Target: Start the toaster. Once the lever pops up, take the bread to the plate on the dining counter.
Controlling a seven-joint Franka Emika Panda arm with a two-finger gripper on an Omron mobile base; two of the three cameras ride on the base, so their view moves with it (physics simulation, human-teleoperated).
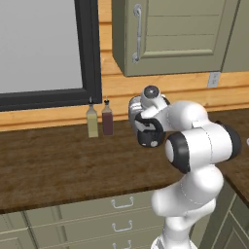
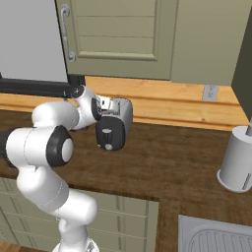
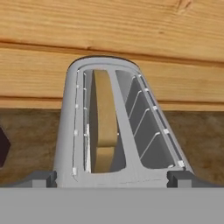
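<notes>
Wood countertop [image 2: 162, 162] bore toaster [image 2: 115, 123] near wall. Bread [image 3: 103, 127] sat deep in left slot. Gripper [image 3: 112, 177] hovered above toaster, jaws spread, gripping nothing. Risk: fingers strike slot rim, missing lever [image 2: 109, 145] on end panel.

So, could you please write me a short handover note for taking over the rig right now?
Gripper: poised just above the toaster, fingertips apart at either side of its near end, holding nothing.
Toaster: on the wood counter against the wall, black end panel facing the robot.
Bread: sits down in the left slot; the right slot is empty.
Lever: too small to judge its position.
Done: arm brought to the toaster.
Left: apparently start the toaster, wait for the pop, carry the bread to the plate.
</notes>
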